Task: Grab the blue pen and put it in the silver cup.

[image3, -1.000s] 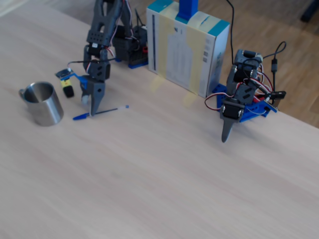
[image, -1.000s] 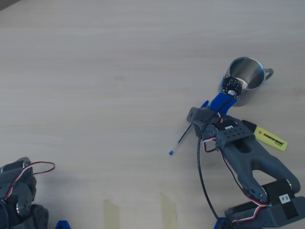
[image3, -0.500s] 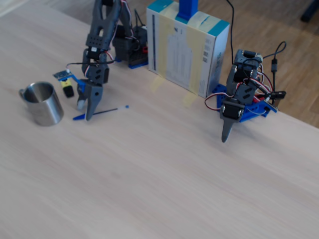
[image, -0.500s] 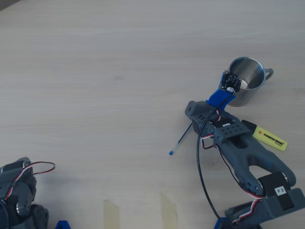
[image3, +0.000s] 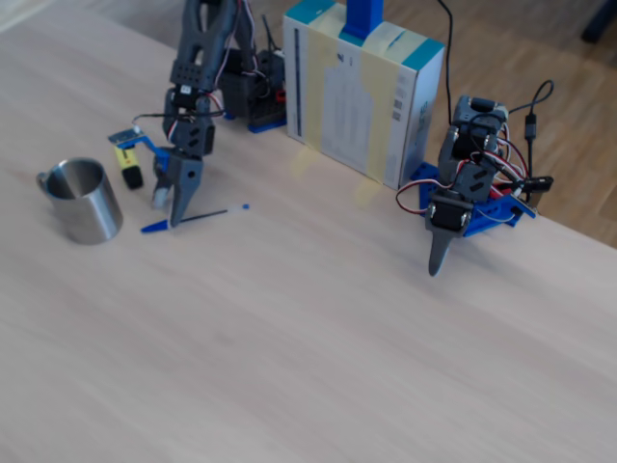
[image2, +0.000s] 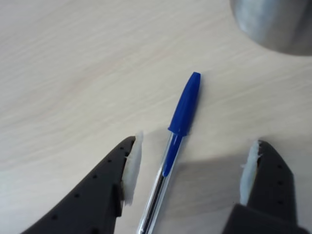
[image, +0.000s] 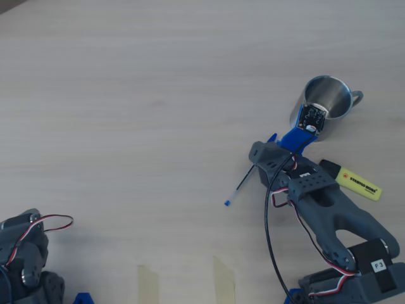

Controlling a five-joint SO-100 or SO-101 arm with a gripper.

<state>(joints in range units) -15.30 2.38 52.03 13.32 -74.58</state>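
The blue pen (image2: pixel 171 157) lies flat on the pale wooden bench (image: pixel 126 95), and the end effector (image2: pixel 187 173) is spread open astride its barrel with neither pad touching it. In the wrist view the left pad (image2: pixel 132 168) stands just beside the clear barrel while the right pad (image2: pixel 248 171) is well apart from it, and the pen's blue cap points toward 1 o'clock, at the silver cup (image2: pixel 275 24) in the upper right corner. In the overhead view the pen (image: pixel 240 185) runs from its small blue end plug at 7 o'clock up under the arm, and the silver cup (image: pixel 330 94) stands upright beyond the arm toward 1 o'clock, its loop handle at 3 o'clock. A yellow highlighter (image: pixel 354 182) with a black cap lies at 5 o'clock from the cup, partly hidden by the arm. In the fixed view the end effector (image3: pixel 170 201) points down at the pen (image3: pixel 193 218), with the cup (image3: pixel 85 201) at 9 o'clock from it. A second arm (image3: pixel 461 193) stands at the right beside a white and teal box (image3: pixel 362 87), its fingers pointing down.
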